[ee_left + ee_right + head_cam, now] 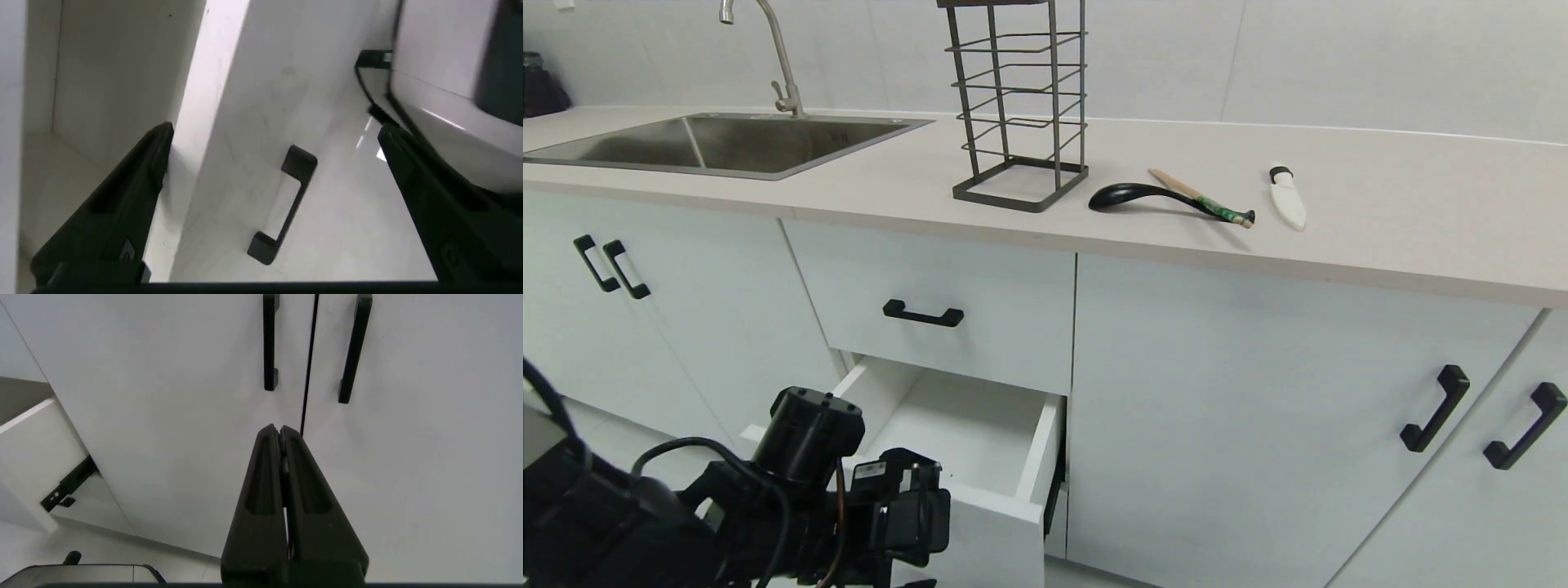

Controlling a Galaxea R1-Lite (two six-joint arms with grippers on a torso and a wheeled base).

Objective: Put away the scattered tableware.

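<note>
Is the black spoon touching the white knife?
Apart. The head view shows a strip of bare counter between the spoon handle's end and the knife.

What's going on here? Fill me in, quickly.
The robot is putting tableware away. The lower drawer stands pulled open, and the left gripper, open, sits at the drawer's front near its handle. The right gripper is shut on nothing and faces the cabinet doors. A black ladle, a wooden utensil with a green end and a white utensil lie on the counter, not yet picked up.
</note>
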